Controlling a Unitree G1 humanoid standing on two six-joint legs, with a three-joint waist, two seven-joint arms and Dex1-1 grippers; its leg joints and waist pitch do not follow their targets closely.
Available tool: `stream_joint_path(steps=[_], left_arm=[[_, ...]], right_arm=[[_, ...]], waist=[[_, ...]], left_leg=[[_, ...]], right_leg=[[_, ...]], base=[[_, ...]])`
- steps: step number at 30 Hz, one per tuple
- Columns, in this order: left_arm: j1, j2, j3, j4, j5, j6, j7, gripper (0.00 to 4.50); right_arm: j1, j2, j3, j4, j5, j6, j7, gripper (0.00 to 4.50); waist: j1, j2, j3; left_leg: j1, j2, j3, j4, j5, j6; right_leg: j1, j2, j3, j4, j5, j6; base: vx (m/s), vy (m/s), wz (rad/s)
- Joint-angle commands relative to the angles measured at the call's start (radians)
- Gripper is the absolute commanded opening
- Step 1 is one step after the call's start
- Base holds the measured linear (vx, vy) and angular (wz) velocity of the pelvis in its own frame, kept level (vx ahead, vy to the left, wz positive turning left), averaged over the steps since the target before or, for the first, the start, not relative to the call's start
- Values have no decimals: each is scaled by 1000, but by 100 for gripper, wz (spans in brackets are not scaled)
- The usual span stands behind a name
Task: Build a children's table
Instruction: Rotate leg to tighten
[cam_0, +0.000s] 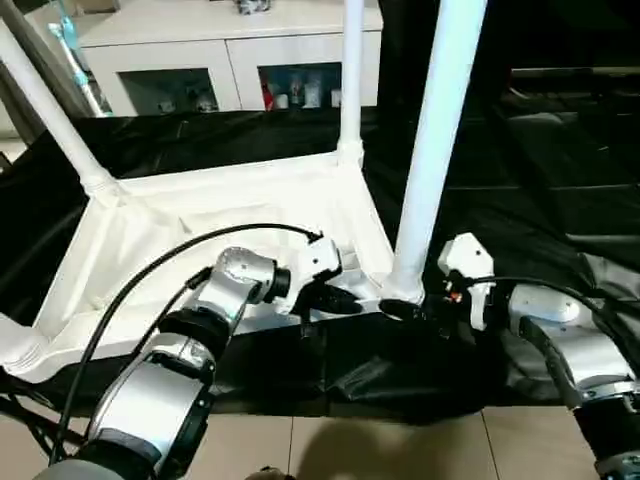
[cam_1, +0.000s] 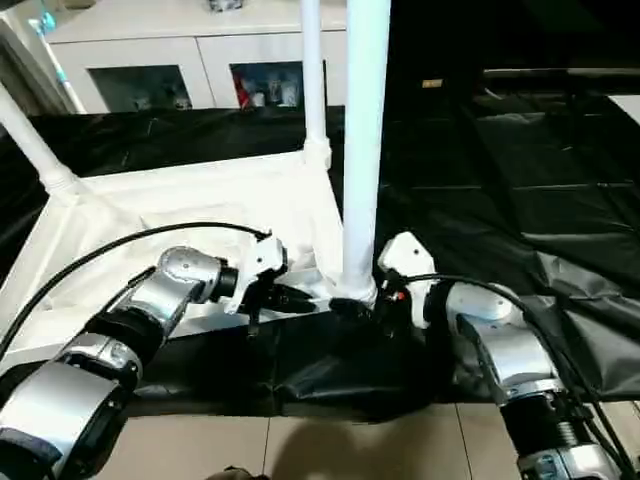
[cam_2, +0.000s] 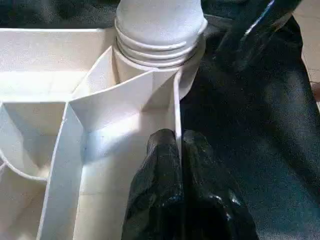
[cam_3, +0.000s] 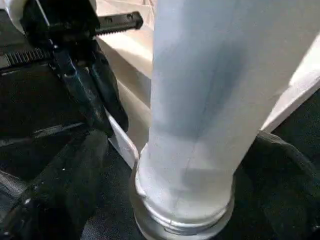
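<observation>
On black work table, upturned top has four legs seated; near-corner leg between spread right gripper, left gripper clamped on rim.

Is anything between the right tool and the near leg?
Nothing visible. The right tool stands open around the base of the near leg, where it sits in the tabletop's corner socket.

The two head cameras look forward and down from high up, side by side, and share the upside-down table top. Each wrist camera sits very close to one corner leg.
</observation>
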Motion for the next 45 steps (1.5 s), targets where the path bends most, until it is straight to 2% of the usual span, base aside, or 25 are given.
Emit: stream_joint_path(steps=[1, 4, 6, 9, 12, 17, 23, 26, 31, 32, 34, 37, 39, 40, 45], left_arm=[[0, -1, -7, -32, -16, -6, -43, 0], [1, 1, -7, -34, -15, -6, -43, 0], [2, 1, -7, -36, -14, -5, -42, 0], [4, 2, -9, -39, -15, -3, -41, 0], [6, 2, -9, -40, -15, -3, -41, 0], [12, 4, -12, -43, -13, -3, -43, 0], [13, 5, -11, -44, -13, -3, -40, 0], [9, -4, -5, -37, -14, -10, -14, 0], [-15, -34, 7, -5, 1, -5, 102, 0], [-33, -49, 12, 15, 10, 11, 173, 0], [-69, -81, 21, 53, 27, 42, 309, 0], [-109, -129, 44, 88, 27, 87, 468, 0], [-116, -140, 49, 94, 25, 93, 495, 0], [-126, -158, 56, 105, 22, 107, 540, 0], [-156, -199, 71, 136, 17, 132, 645, 0]], right_arm=[[-15, 4, 2, 7, -1, 8, -7, 398], [-15, 0, 7, 11, -3, 8, -5, 380], [-15, -3, 8, 14, -7, 5, -3, 346], [-14, -3, 5, 20, -11, 0, 2, 341], [-14, -3, 4, 24, -14, -2, 4, 302], [-13, -5, 9, 31, -20, -9, 9, 271], [-13, 14, 3, 35, -19, -7, -10, 259], [-28, 55, -16, 56, -22, 25, -85, 257], [-48, 125, -28, 97, -48, 65, -218, 256], [-54, 152, -28, 105, -57, 80, -263, 256], [-71, 207, -31, 120, -76, 113, -355, 256], [-109, 275, -43, 169, -108, 154, -496, 256], [-121, 291, -49, 189, -118, 162, -534, 256], [-143, 316, -59, 223, -129, 171, -596, 256], [-208, 383, -81, 314, -153, 181, -741, 256]], waist=[[-5, -25, -73], [-3, -26, -72], [-3, -27, -73], [-3, -28, -72], [-3, -28, -73], [-3, -30, -73], [-3, -29, -73], [-6, -29, -72], [-23, -27, -70], [-28, -25, -70], [-34, -25, -70], [-36, -26, -71], [-37, -28, -72], [-41, -25, -73], [-53, -23, -76]], left_leg=[[18, 52, -17, -63, -178, 115], [17, 52, -17, -62, -177, 115], [17, 52, -17, -62, -175, 116], [17, 52, -17, -61, -171, 119], [16, 51, -17, -61, -166, 121], [16, 52, -17, -60, -163, 124], [16, 51, -17, -60, -157, 125], [15, 51, -17, -61, -162, 122], [16, 48, -19, -66, -196, 91], [15, 46, -20, -67, -202, 85], [21, 44, -19, -66, -199, 68], [21, 42, -20, -67, -192, 59], [18, 41, -20, -65, -177, 68], [17, 41, -19, -64, -165, 72], [14, 38, -21, -61, -140, 88]], right_leg=[[50, -60, 33, -59, -197, -239], [51, -60, 33, -59, -199, -239], [51, -60, 33, -59, -204, -236], [51, -61, 33, -59, -205, -235], [51, -60, 33, -59, -205, -234], [51, -59, 32, -59, -208, -232], [51, -60, 32, -58, -203, -233], [51, -60, 31, -59, -213, -233], [49, -57, 30, -63, -254, -223], [49, -56, 30, -63, -259, -221], [47, -56, 32, -67, -262, -219], [49, -57, 31, -69, -272, -208], [52, -58, 31, -68, -245, -209], [50, -57, 33, -64, -218, -217], [55, -57, 30, -59, -166, -233]], base=[[0, 0, 0], [0, 0, 0], [0, 0, 0], [0, 0, 0], [0, 0, 0], [0, 0, 0], [0, 0, 0], [0, 0, 0], [0, 0, 0], [0, 0, 0], [0, 0, 0], [0, 0, 0], [0, 0, 0], [0, 0, 0], [0, 0, 0]])
